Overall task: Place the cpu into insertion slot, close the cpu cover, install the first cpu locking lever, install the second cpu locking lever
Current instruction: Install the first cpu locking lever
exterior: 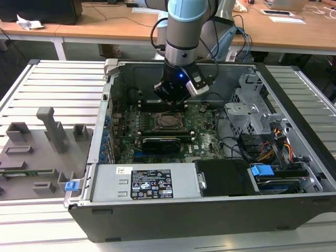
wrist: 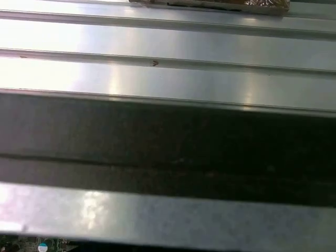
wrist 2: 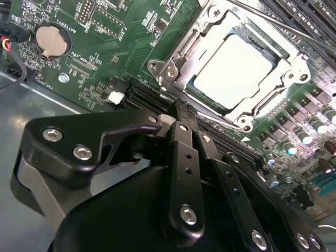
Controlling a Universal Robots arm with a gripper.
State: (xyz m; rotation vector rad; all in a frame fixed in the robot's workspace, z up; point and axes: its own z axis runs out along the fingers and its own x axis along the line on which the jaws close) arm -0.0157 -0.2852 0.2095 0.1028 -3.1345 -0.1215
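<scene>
The claw [wrist 2: 181, 113], fingers together and empty, hangs at the stiff, thin cpu cover's [wrist 2: 207, 42] far side; cpu [wrist 2: 236, 71] seated.

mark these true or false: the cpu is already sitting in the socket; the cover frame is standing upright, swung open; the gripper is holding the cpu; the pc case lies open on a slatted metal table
1. The cpu sits in the insertion slot: true.
2. The cpu cover stands upright: false, it lies flat around the chip.
3. The gripper holds the cpu: false, the chip lies in the socket, apart from it.
4. The open pc case lies on a slatted metal table: true.
</scene>
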